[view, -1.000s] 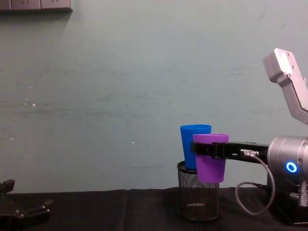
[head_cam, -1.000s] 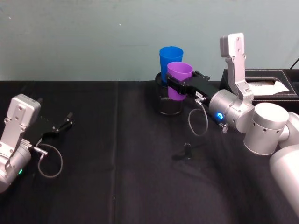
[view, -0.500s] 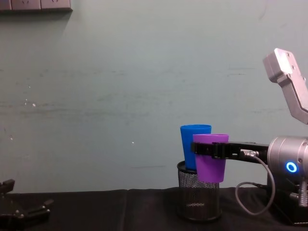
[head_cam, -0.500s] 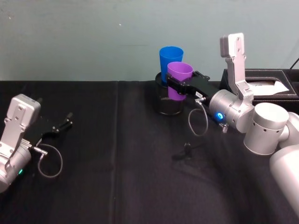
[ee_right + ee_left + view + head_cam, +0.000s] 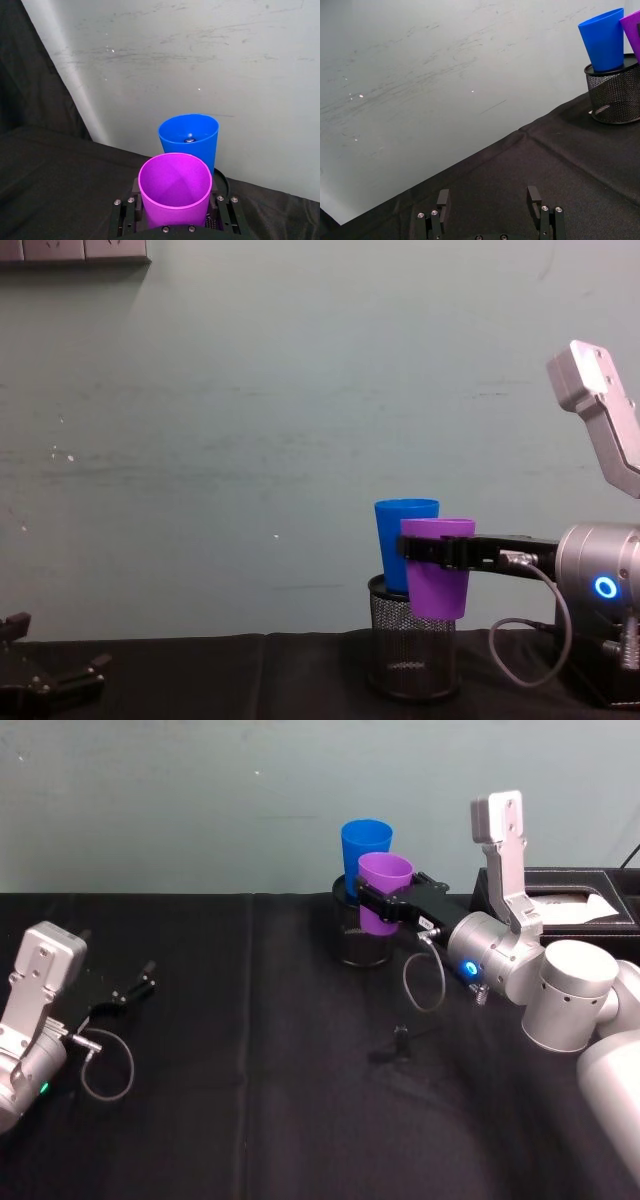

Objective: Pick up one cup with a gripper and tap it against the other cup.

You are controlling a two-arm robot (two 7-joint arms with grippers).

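Status: no visible change vs 0.5 s back. Right gripper (image 5: 379,906) clenched on purple cup (image 5: 385,875), held above holder (image 5: 360,950) front rim, against/just beside blue cup (image 5: 365,845) standing in holder; contact unclear. Prob. paused mid-tap. Left gripper (image 5: 135,988) idle far left of holder, fingers apart.

You'll see a black wire-mesh pen holder (image 5: 361,948) standing toward the back of the black cloth-covered worktop (image 5: 250,1120), a black tissue box (image 5: 570,875) at the far right, and a plain teal wall (image 5: 200,800) behind.
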